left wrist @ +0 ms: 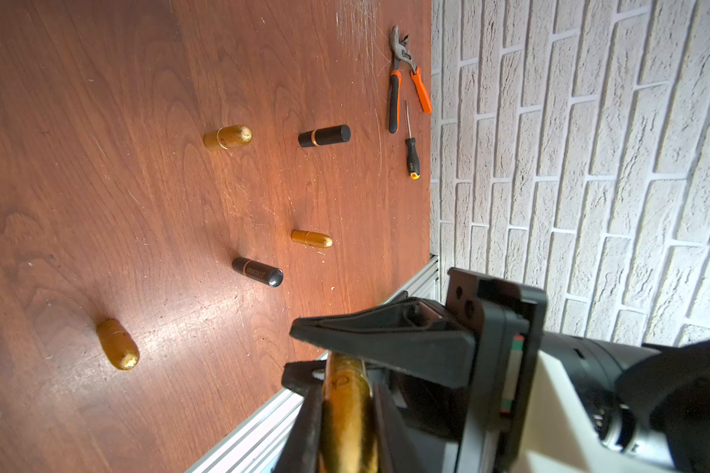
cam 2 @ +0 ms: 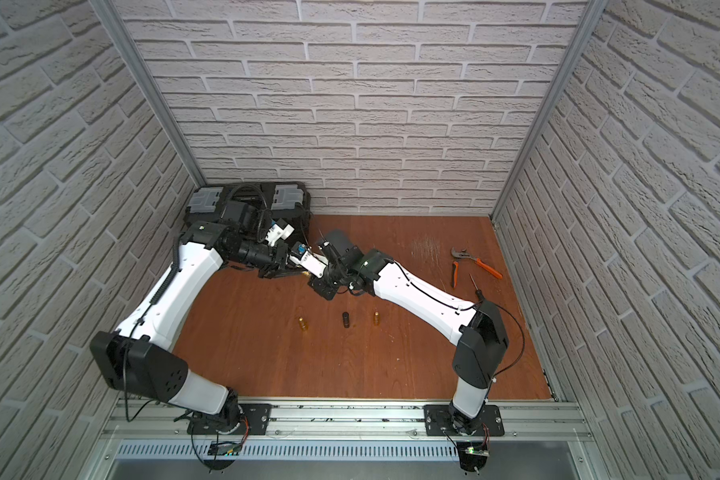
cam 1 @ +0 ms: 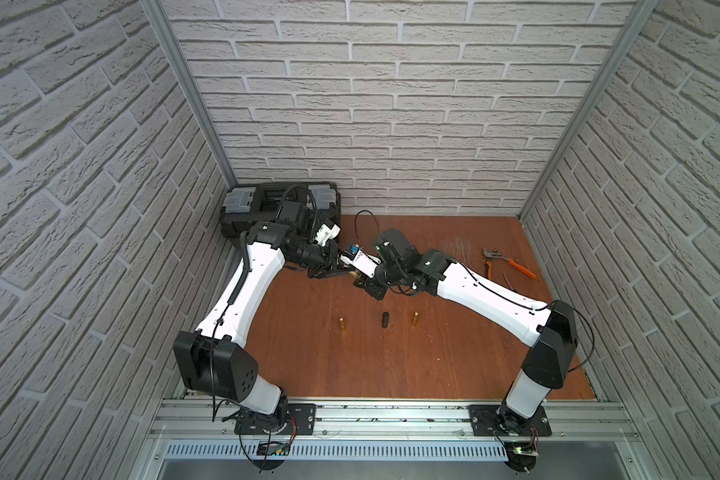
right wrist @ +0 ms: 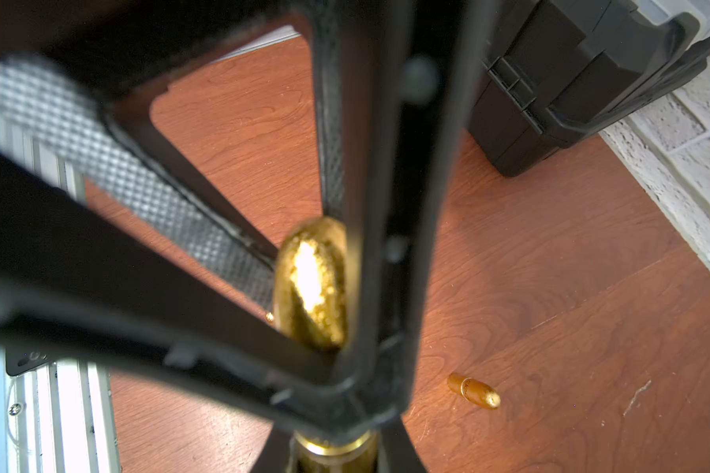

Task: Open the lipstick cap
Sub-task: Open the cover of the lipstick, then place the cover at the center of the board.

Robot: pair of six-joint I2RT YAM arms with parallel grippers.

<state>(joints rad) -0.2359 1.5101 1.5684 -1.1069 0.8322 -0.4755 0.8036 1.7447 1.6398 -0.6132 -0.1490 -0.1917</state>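
The gold lipstick [left wrist: 347, 409] is being held off the table [cam 1: 391, 365], in the air between the two arms, and is being clamped at both ends. The left gripper [cam 1: 347, 274] is being kept shut on one length of it, the barrel lying along the fingers in the left wrist view. The right gripper [cam 1: 361, 283] is being kept shut across the far end. In both top views the long axis is being presented roughly level, running from one gripper straight to the other, so the pull is judged to be needed along that line. Which end is the cap is not being shown clearly (the other lipsticks [cam 1: 341, 324] are being left standing well apart, nearer the arms' bases).
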